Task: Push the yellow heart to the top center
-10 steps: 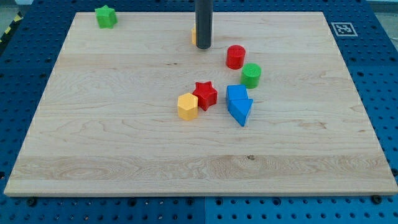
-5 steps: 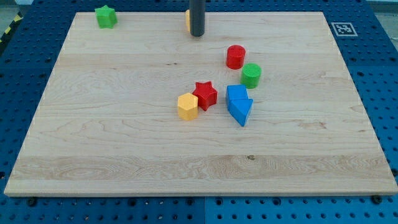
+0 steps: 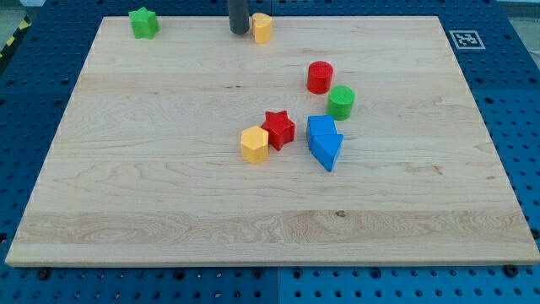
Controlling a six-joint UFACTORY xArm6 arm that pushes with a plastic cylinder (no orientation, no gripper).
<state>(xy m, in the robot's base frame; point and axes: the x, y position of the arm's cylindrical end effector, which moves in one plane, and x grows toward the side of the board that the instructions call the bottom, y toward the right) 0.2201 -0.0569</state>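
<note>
Green star [image 3: 144, 22] sits up in the board's [image 3: 169, 219] top-left corner. My tip [image 3: 240, 32] is at the top edge, just left of the yellow heart [image 3: 262, 27], which is about top center. No fingers on this rig, just the rod. Mid-board: yellow hexagon [image 3: 254, 144], red star [image 3: 278, 128], two blue blocks [image 3: 324, 142], red cylinder [image 3: 319, 77], green cylinder [image 3: 341, 102].

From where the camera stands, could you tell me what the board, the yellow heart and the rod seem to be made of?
The board looks like pale, unpainted wood: grain lines and a small knot show. The yellow heart, at the view's top centre, looks like smooth, evenly coloured painted wood or plastic; I cannot tell which. The rod is dark and matte, perhaps metal or plastic; my tip sits just to the heart's left.
</note>
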